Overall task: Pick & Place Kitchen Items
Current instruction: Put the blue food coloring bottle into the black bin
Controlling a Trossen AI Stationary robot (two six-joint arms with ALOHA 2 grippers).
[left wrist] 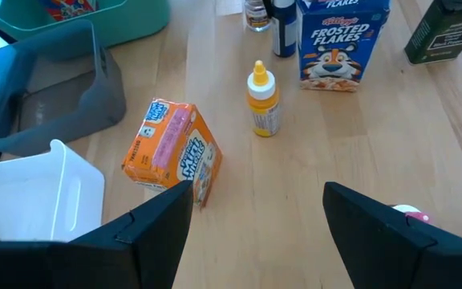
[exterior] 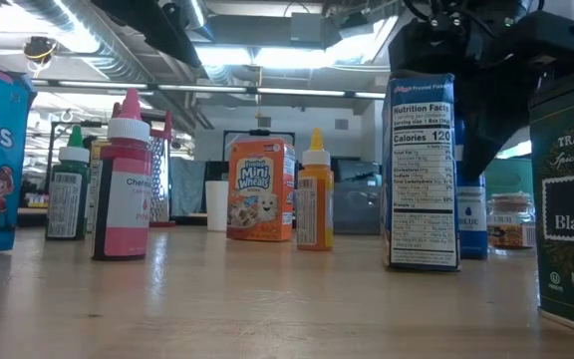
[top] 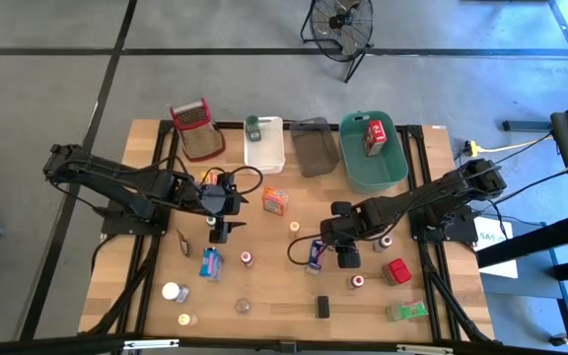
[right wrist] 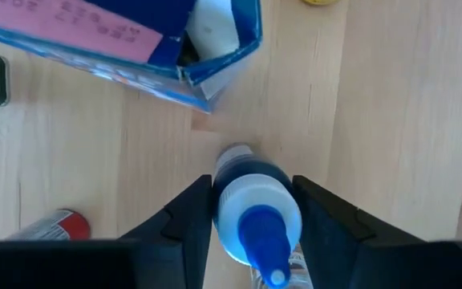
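My right gripper (right wrist: 255, 193) points down over the table's middle right, beside the upright Frosted Flakes box (right wrist: 119, 40), and is shut on a small blue bottle with a blue cap (right wrist: 257, 221). In the low view the bottle (exterior: 472, 224) stands just behind that box (exterior: 422, 170). My left gripper (left wrist: 255, 217) hangs open above the table's middle left (top: 222, 229), holding nothing. An orange Mini Wheats box (left wrist: 171, 152) and a yellow bottle (left wrist: 263, 100) stand ahead of it. My right gripper has the blue bottle's upper body (right wrist: 224, 201), just below the cap, between its two fingers, one finger (right wrist: 191, 209) on each side. The fingers come from above, pointing down. The bottle stands upright with its base on the table.
A red-rimmed wire basket (top: 197, 128) and white (top: 264, 148), grey (top: 314, 148) and green (top: 373, 163) bins line the far edge. A red can (right wrist: 54, 226), a red box (top: 396, 270), a green box (top: 407, 310) and small bottles are scattered toward the near edge.
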